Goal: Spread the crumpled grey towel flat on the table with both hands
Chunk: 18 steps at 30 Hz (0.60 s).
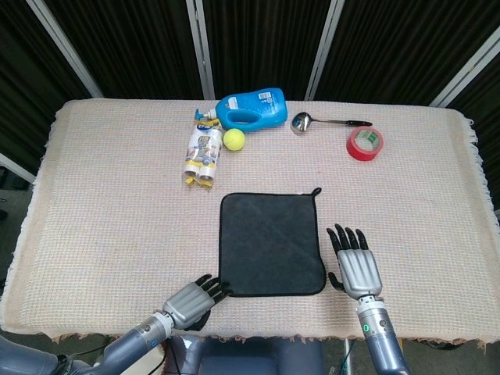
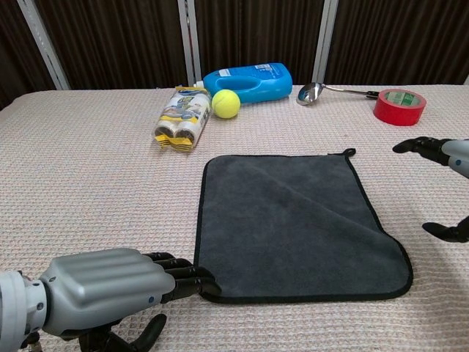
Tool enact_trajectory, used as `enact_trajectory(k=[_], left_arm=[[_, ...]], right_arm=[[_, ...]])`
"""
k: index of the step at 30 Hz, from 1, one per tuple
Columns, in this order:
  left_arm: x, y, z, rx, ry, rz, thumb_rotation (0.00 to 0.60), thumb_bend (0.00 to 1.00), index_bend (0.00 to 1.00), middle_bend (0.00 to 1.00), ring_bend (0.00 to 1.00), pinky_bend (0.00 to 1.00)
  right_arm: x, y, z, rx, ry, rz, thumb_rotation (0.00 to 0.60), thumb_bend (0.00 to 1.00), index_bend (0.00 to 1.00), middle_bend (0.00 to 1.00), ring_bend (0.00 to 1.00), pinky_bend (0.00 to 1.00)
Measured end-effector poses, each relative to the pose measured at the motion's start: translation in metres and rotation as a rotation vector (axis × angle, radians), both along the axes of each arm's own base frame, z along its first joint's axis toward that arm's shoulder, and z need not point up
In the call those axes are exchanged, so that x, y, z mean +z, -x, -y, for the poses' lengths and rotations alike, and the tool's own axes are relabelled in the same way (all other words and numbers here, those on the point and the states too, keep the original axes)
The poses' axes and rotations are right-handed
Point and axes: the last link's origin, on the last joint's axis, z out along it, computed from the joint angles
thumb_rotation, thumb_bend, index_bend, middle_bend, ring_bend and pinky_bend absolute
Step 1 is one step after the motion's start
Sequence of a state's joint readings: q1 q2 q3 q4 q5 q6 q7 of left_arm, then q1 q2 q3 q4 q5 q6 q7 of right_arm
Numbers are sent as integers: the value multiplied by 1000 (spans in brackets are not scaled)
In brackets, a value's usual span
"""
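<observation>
The grey towel (image 1: pixel 270 243) (image 2: pixel 293 224) lies spread flat near the table's front edge, with one faint diagonal crease. My left hand (image 1: pixel 190 301) (image 2: pixel 110 290) rests at the towel's near left corner, fingers stretched out, tips at the black hem, holding nothing. Off the towel's right edge my right hand (image 1: pixel 355 264) hovers palm down with fingers spread, a small gap from the cloth. The chest view catches only its fingertips (image 2: pixel 432 152) at the right border.
At the back of the table lie a blue detergent bottle (image 1: pixel 251 108), a yellow tennis ball (image 1: pixel 233 139), a pack of white rolls (image 1: pixel 203 157), a metal ladle (image 1: pixel 312 122) and a red tape roll (image 1: pixel 365 143). The table's front edge (image 1: pixel 258 337) runs just behind my hands.
</observation>
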State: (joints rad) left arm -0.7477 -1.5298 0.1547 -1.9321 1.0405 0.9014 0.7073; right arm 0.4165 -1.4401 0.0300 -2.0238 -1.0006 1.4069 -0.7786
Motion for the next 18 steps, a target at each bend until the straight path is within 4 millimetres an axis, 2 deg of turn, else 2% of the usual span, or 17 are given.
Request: enact_trajectory(k=[18], left_arm=[[5, 1, 4, -22, 28, 5, 600, 787, 35, 0, 0, 5]], right_arm=[[0, -3, -2, -1, 7, 15, 600, 371, 0, 0, 0, 0]])
